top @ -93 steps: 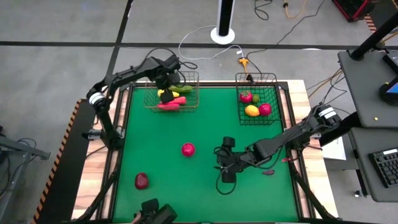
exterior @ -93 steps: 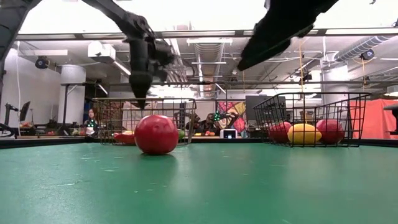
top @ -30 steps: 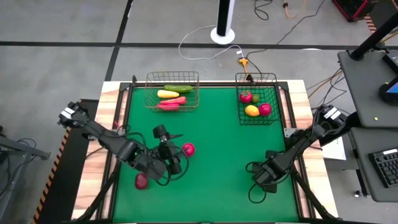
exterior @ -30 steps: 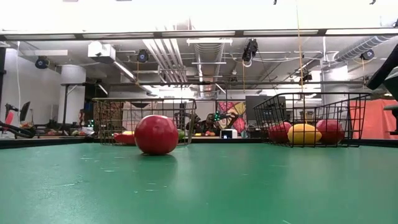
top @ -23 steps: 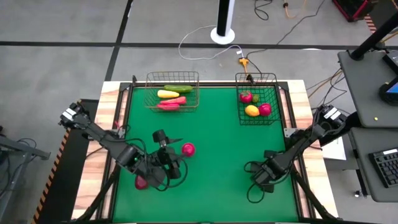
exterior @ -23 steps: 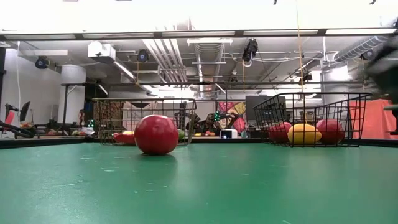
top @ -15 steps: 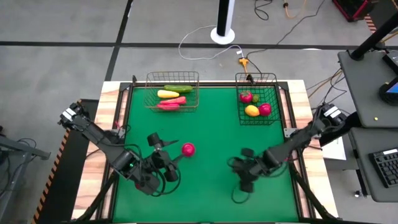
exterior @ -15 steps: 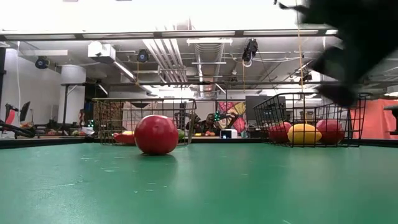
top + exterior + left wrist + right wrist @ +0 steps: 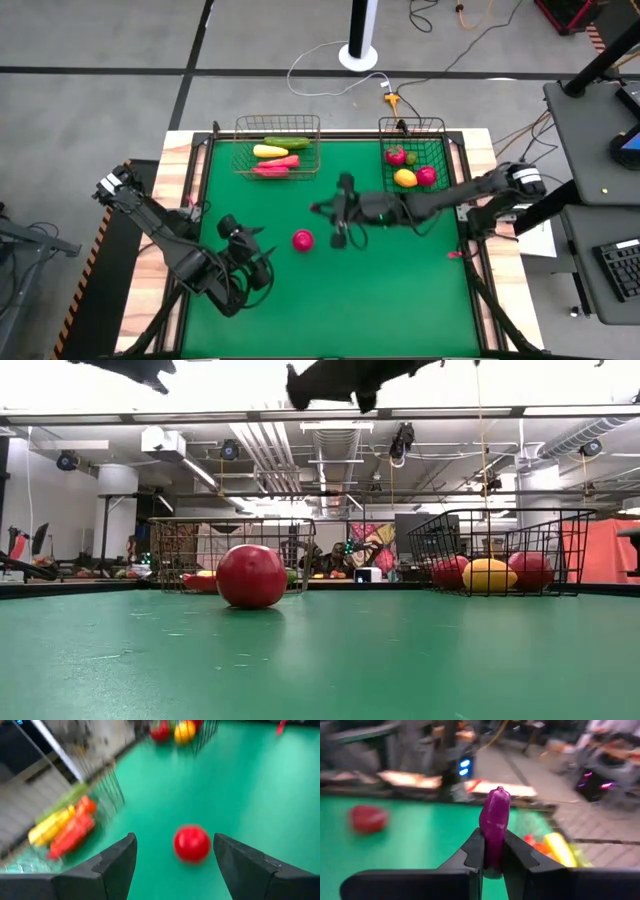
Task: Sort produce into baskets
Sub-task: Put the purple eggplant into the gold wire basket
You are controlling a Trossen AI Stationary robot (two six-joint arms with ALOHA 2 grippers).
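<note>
Right gripper (image 9: pixel 489 852) is clamped on a purple eggplant-shaped piece (image 9: pixel 494 820), mid-table just beside the red round fruit (image 9: pixel 302 240). Left gripper (image 9: pixel 175 865), fingers apart and holding nothing, hovers near the table's left front, facing that fruit. Tan wire basket (image 9: pixel 277 125) holds cucumber, yellow piece, red chilies; black wire basket (image 9: pixel 412 128) holds lemon and red fruits. Wrist views blurred; no legible writing.

Two wire baskets: the tan basket (image 9: pixel 277 158) holds four long pieces, the black basket (image 9: pixel 412 157) about four round ones. One red ball (image 9: pixel 302 240) lies loose on the mat, one purple piece (image 9: pixel 494 825) is gripped
</note>
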